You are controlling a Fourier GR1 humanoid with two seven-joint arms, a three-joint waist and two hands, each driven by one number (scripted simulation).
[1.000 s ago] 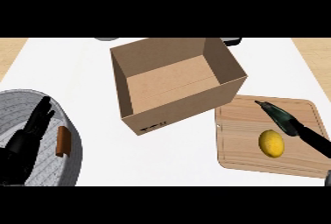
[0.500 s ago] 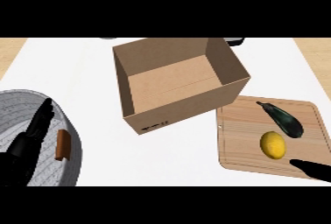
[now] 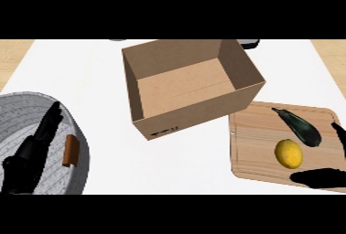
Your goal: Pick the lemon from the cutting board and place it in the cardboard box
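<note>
The open brown cardboard box (image 3: 189, 87) stands mid-counter, tilted a little (nothing inside it that I can see). Left of it sits a big grey ribbed bowl (image 3: 17, 114) with a small orange-brown handle on its rim, with the left hand (image 3: 37, 144) over it, fingers straight. The pale wooden cutting board (image 3: 260, 137) carries a dark aubergine (image 3: 299, 126) and the yellow lemon (image 3: 289, 153), untouched. The right hand (image 3: 323, 177) hovers at the board's near corner, fingers spread, holding nothing.

The lemon (image 3: 289, 153) lay on the cutting board (image 3: 256, 137) beside a dark vegetable, possibly an eggplant (image 3: 298, 126), with the open cardboard box (image 3: 192, 87) just left.
</note>
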